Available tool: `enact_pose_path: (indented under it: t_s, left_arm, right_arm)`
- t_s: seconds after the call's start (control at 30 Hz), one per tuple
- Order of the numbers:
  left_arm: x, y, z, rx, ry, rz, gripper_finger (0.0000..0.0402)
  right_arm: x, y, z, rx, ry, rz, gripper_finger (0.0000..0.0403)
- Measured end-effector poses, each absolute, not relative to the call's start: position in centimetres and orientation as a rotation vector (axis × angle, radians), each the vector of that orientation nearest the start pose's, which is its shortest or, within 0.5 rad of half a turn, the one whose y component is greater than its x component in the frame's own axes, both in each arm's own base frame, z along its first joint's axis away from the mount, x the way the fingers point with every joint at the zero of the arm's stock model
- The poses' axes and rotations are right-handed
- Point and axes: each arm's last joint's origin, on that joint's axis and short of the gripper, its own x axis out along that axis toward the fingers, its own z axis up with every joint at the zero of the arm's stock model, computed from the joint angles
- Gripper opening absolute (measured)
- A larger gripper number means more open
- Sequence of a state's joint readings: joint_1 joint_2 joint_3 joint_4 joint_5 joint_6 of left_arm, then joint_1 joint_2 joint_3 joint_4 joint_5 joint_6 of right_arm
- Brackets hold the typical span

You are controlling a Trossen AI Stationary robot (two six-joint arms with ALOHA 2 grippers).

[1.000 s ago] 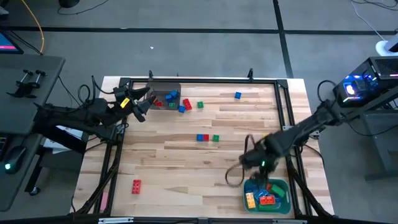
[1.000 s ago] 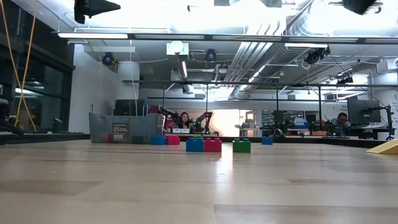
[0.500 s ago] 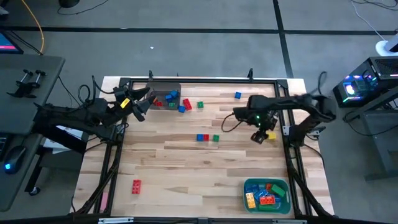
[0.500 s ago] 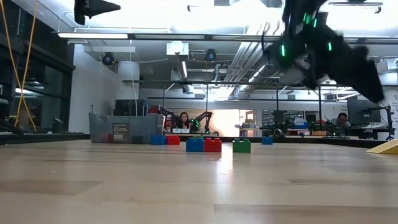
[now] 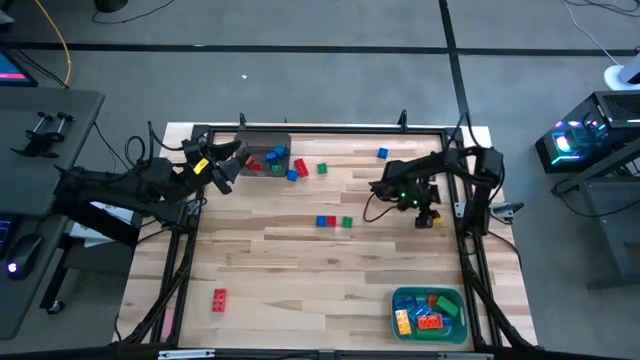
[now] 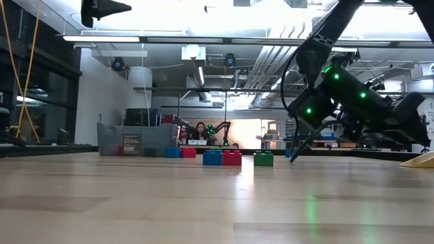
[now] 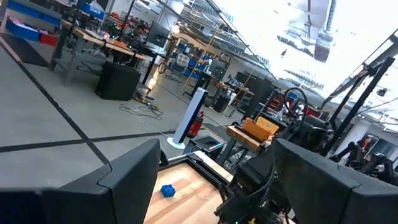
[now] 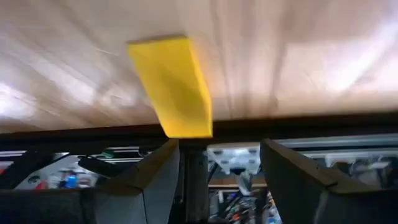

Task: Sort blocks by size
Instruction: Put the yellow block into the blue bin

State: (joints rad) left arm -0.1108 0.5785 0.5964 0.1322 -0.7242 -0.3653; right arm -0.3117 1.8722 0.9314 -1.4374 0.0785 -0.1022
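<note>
Two grippers, neither holding anything. Your right gripper (image 5: 428,214) hangs low over the right side of the table (image 5: 300,270), fingers spread, with a yellow block (image 8: 171,84) lying on the wood just ahead of the gap (wrist view shows it flat, right at the table's edge rail). Nothing sits between those fingers.

Left gripper (image 5: 228,172) waits at the far-left corner beside the grey bin (image 5: 262,140), fingers wide apart and empty.

Loose blocks: a blue-red-green row (image 5: 333,221) mid-table, well apart from both grippers; a single blue block (image 5: 382,153) near the far edge; a green one (image 5: 322,168) and a red-blue cluster (image 5: 296,170) just beside the grey bin; a red block (image 5: 219,298) alone near the front-left.

You have open wood across the middle and front of the table; the right gripper is tight against the right rail.

Teal bin (image 5: 399,300) at front right holds yellow, orange, red and green blocks. Grey bin shows blue and red pieces at its mouth.
</note>
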Motion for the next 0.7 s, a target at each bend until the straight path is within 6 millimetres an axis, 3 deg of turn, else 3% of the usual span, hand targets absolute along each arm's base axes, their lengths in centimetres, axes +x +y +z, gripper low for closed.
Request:
enact_pose_path:
  t_s: [0.4, 0.7]
  left_arm:
    - [13.3, 0.4, 32.5, -0.414, -0.248, 0.581, 0.0295]
    - [13.3, 0.4, 32.5, -0.413, -0.244, 0.569, 0.0295]
  right_arm:
    - [21.5, -5.4, 12.5, 0.233, 2.350, 0.030, 0.0220]
    - [19.5, -4.3, 10.6, 0.196, 2.393, 0.014, 0.0220]
